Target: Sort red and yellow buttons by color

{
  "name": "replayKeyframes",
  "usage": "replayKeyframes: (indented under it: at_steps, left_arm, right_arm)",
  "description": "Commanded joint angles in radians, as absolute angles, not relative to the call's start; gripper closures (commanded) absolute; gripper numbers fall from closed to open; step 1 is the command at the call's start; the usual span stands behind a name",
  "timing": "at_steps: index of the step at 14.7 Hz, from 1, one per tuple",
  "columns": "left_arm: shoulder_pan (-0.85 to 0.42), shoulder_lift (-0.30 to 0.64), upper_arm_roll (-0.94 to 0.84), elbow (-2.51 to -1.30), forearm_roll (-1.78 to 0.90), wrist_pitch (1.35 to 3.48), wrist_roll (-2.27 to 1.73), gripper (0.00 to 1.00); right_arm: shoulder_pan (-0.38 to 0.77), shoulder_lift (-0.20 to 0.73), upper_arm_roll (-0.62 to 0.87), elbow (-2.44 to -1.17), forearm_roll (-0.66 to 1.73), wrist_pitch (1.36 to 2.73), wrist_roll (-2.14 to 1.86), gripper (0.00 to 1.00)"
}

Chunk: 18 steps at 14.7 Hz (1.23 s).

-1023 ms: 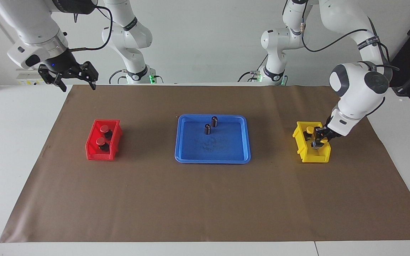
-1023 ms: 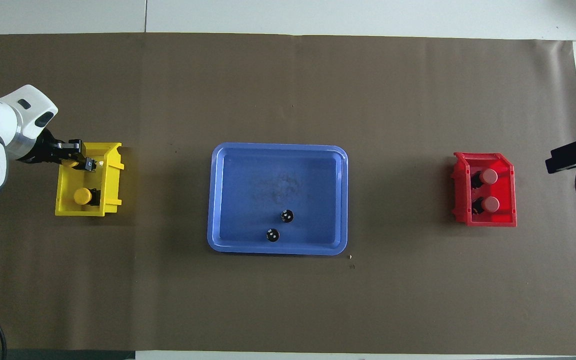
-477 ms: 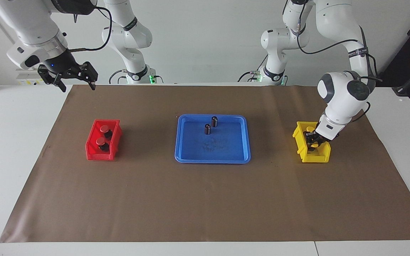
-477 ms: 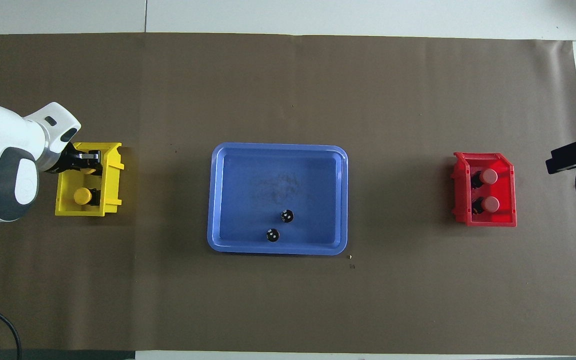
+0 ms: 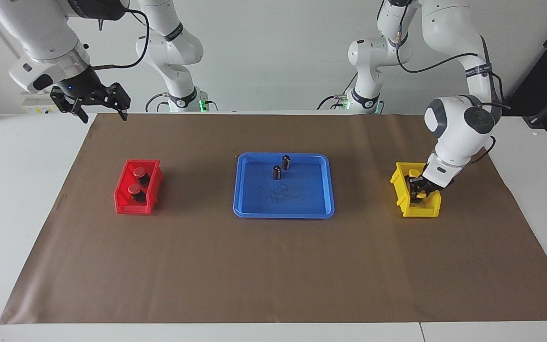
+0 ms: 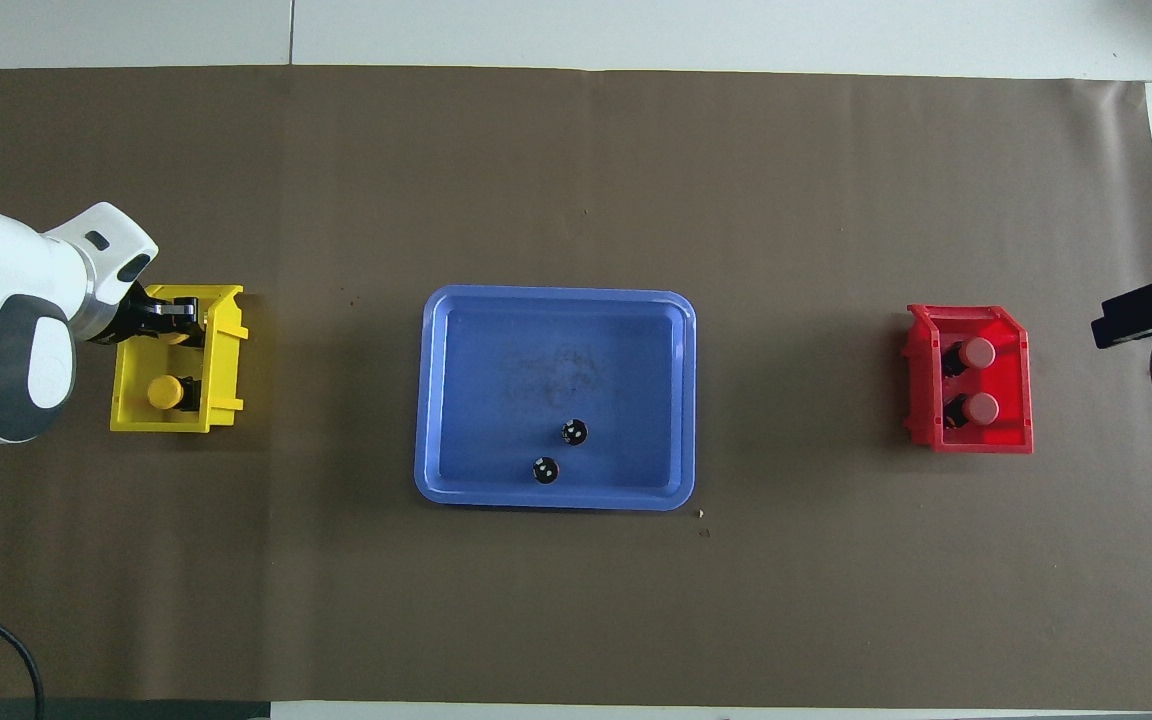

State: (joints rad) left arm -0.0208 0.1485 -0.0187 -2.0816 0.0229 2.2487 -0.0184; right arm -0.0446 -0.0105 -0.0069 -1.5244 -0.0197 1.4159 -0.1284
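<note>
Grippers sit at opposite ends. Right gripper (image 5: 99, 107), jaws wide open, waits at the facing view's upper left. Two dark cylinders (image 5: 281, 167) stand in the blue tray (image 5: 254, 211) at centre. Two red buttons (image 5: 136, 180) lie in the red bin (image 5: 124, 202) at middle left. Left gripper (image 5: 419, 189) reaches into the yellow bin (image 5: 401, 190) at middle right around one yellow button (image 6: 174, 335); whether its jaws grip I cannot tell. The other yellow button (image 6: 165, 392) lies beside it.

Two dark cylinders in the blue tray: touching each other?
Apart. The overhead view shows blue tray floor between the two dark cylinders; the facing view also shows them standing separately.
</note>
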Motion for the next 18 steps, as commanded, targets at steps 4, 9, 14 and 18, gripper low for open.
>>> replayKeyframes:
  at_steps: [4, 9, 14, 18]
  left_arm:
    - [-0.009, 0.160, -0.014, -2.069, 0.032, 2.270, -0.011, 0.44]
    - [-0.011, 0.158, -0.015, -1.895, 0.023, 2.048, -0.011, 0.36]
    - [-0.051, 0.132, -0.017, -1.700, 0.021, 1.831, -0.011, 0.00]
    - [-0.061, 0.104, -0.034, -1.505, 0.018, 1.578, -0.011, 0.00]
  right_arm:
    - [-0.049, -0.018, -0.008, -1.535, -0.020, 1.405, -0.118, 0.00]
    - [-0.040, -0.018, -0.006, -1.534, -0.020, 1.407, -0.117, 0.00]
    - [-0.046, -0.018, -0.006, -1.532, -0.020, 1.410, -0.117, 0.00]
    - [-0.048, -0.018, -0.006, -1.532, -0.020, 1.411, -0.117, 0.00]
